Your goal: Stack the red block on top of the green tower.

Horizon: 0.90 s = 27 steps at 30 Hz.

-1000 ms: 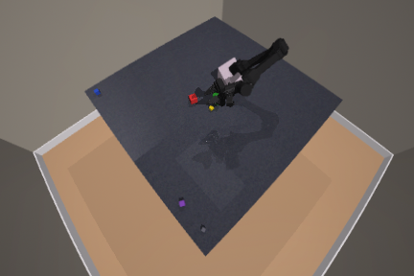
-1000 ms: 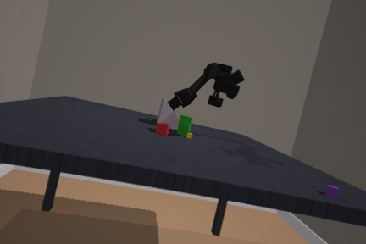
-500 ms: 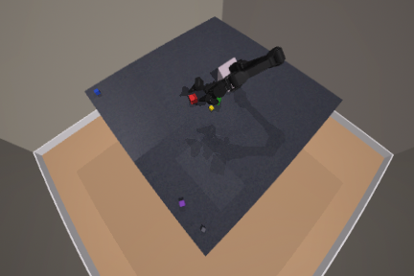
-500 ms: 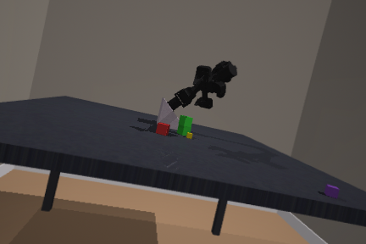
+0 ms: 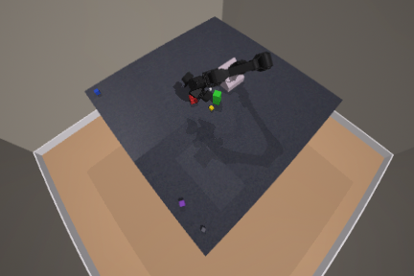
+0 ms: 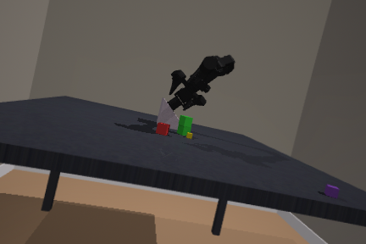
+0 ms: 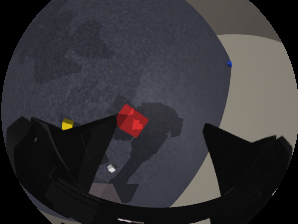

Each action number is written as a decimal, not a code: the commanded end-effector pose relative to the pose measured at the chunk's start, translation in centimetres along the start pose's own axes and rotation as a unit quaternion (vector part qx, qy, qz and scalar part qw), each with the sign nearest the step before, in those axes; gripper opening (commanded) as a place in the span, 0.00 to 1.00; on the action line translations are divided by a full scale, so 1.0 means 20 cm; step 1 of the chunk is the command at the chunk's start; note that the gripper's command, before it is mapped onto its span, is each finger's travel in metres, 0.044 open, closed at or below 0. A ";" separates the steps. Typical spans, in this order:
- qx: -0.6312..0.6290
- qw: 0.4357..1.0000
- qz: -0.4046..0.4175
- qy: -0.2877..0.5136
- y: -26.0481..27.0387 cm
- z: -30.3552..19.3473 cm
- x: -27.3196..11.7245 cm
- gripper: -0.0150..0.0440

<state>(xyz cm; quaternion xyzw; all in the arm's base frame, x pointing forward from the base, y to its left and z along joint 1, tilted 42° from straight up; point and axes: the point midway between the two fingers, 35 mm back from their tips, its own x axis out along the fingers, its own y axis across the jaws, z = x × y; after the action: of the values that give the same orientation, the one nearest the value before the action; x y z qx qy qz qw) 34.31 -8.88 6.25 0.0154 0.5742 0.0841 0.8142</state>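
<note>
We've got the tool (image 7: 156,145) spread wide, holding nothing, with the red block (image 7: 132,120) on the table (image 7: 100,63) just ahead between its fingers; green tower (image 6: 185,124) beside.
</note>
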 end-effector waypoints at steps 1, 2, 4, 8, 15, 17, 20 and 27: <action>0.052 0.997 0.046 0.029 -0.02 -0.04 0.04 1.00; 0.067 0.995 0.060 0.038 -0.03 -0.05 0.05 1.00; 0.098 0.990 0.087 0.055 -0.03 -0.07 0.07 1.00; 0.164 0.972 0.141 0.087 -0.05 -0.11 0.11 1.00; 0.284 0.920 0.232 0.136 -0.09 -0.17 0.15 1.00; 0.307 0.908 0.248 0.144 -0.10 -0.18 0.16 1.00; 0.310 0.906 0.250 0.145 -0.10 -0.18 0.16 1.00; 0.310 0.906 0.249 0.145 -0.04 -0.19 0.25 1.00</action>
<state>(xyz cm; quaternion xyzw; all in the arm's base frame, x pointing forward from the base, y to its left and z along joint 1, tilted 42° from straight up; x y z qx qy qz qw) 32.53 -10.14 1.18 0.3935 0.6575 0.1022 0.6344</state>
